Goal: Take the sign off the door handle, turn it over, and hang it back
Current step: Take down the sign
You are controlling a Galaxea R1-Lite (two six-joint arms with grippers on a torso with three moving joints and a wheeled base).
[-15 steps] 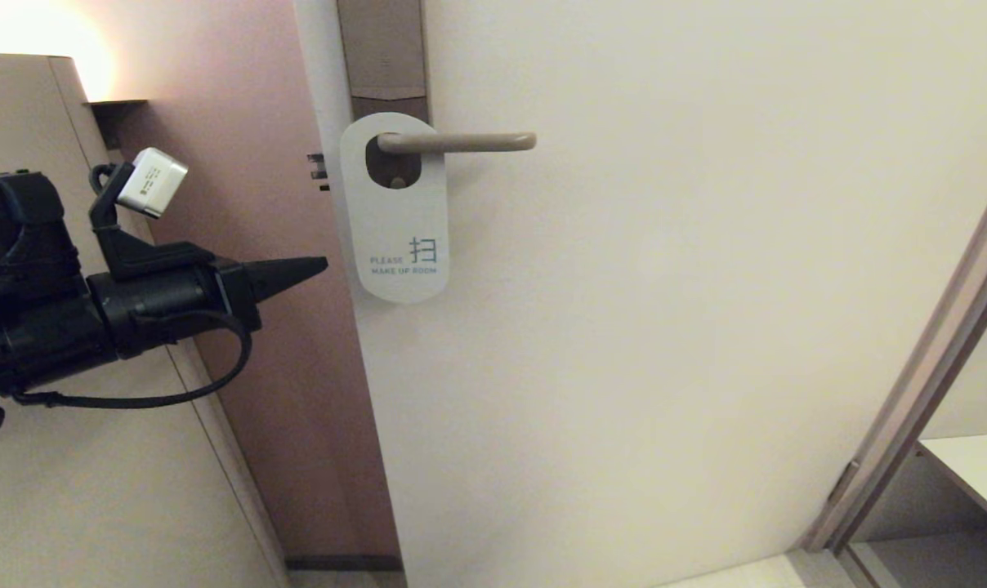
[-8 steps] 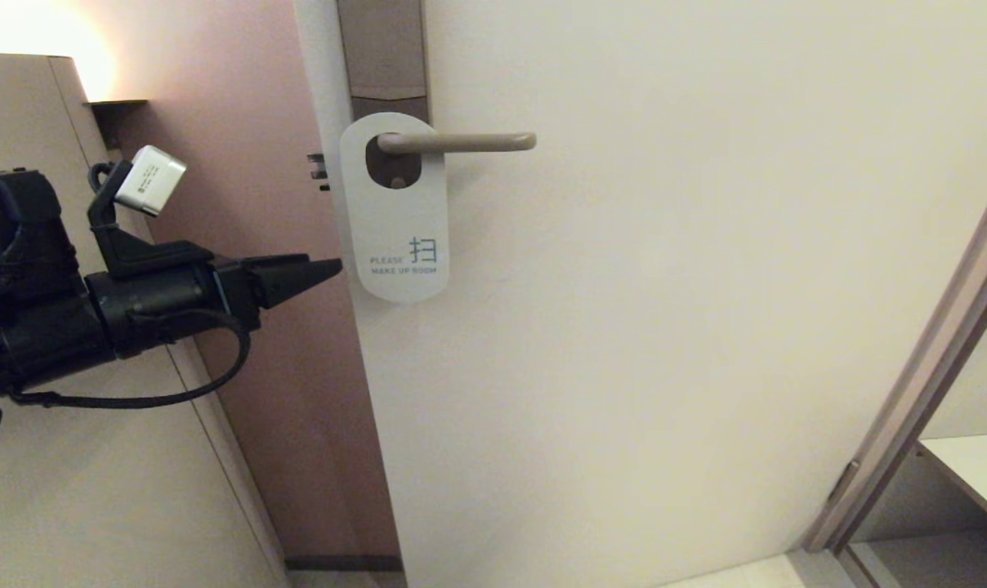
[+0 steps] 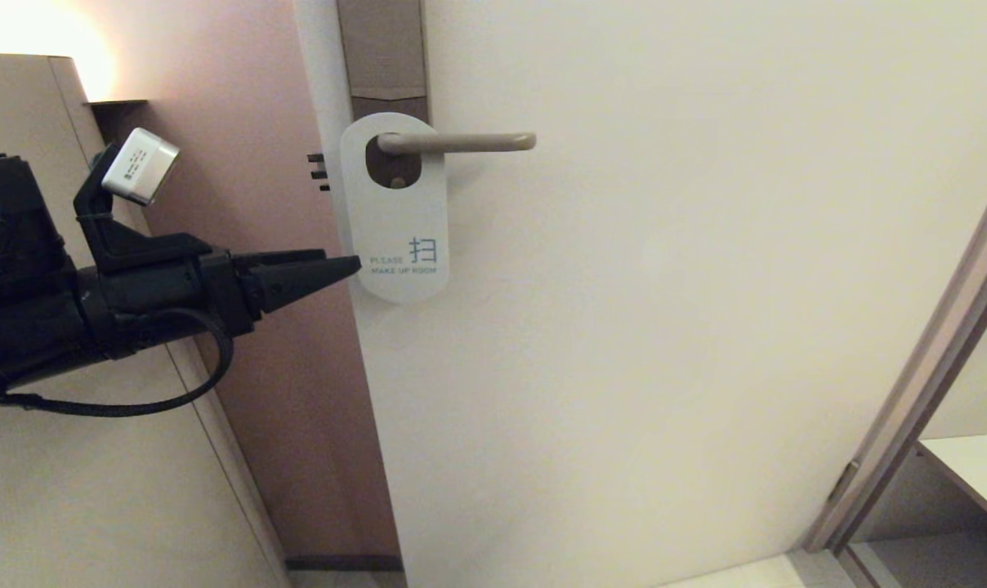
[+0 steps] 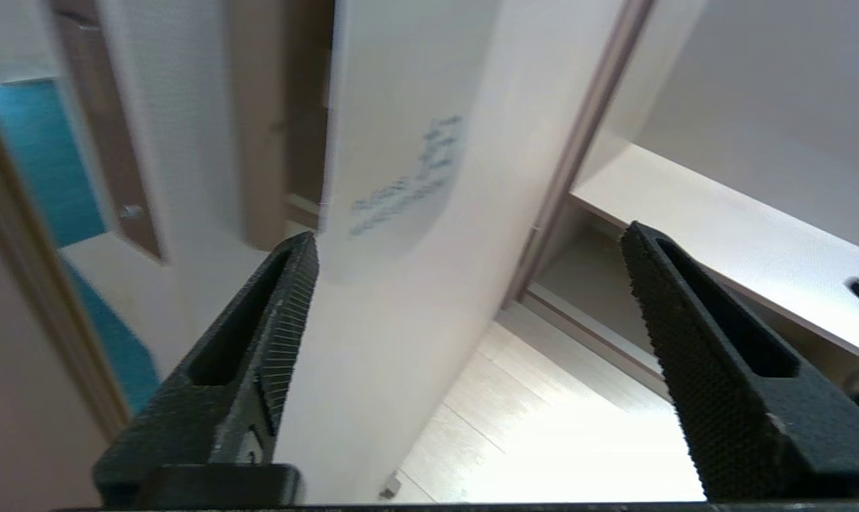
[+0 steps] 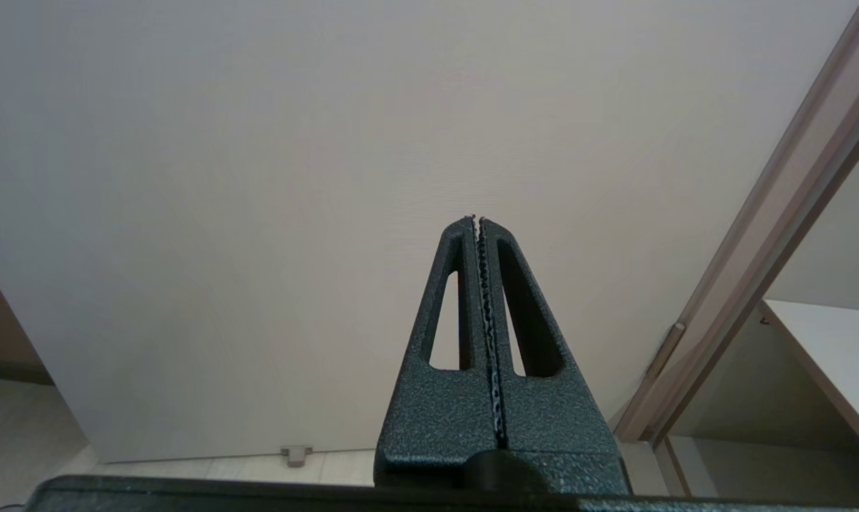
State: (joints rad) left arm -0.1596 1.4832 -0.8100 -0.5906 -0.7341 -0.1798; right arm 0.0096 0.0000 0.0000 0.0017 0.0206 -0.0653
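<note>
Sign (image 3: 395,216) hangs on the handle (image 3: 458,143); the left gripper (image 3: 355,263), fingers spread, has edged up to its lower edge.

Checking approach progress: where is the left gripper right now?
In the head view, the left gripper is open at the left, level with the lower edge of the sign, which hangs on the door handle.

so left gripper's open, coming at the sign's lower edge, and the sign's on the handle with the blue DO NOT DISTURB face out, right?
Not quite: the sign shows its white face, teal PLEASE MAKE UP ROOM, as the head view shows. The rest holds: it hangs on the door handle, and the left gripper is open beside its lower edge.
</note>
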